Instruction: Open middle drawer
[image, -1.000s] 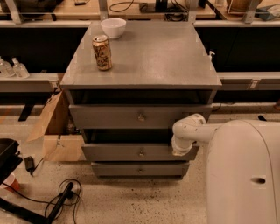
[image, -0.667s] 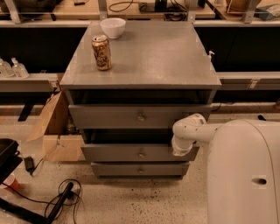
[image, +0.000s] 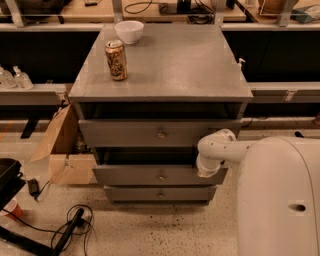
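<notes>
The grey cabinet (image: 165, 75) has three drawers. The middle drawer (image: 130, 175) has a flat grey front and a small round centre knob (image: 161, 177). Its front stands a little forward of the cabinet, with a dark gap above it. The taller top drawer (image: 125, 133) also stands slightly out. The lowest drawer (image: 135, 194) sits below. My white arm (image: 220, 145) reaches in from the right. My gripper (image: 206, 170) is at the right end of the middle drawer's front, well to the right of the knob.
A soda can (image: 116, 60) and a white bowl (image: 129, 31) stand on the cabinet top. A cardboard box (image: 62, 145) sits to the cabinet's left. Cables (image: 70, 227) and a dark object lie on the floor at the lower left. My white base (image: 280, 200) fills the lower right.
</notes>
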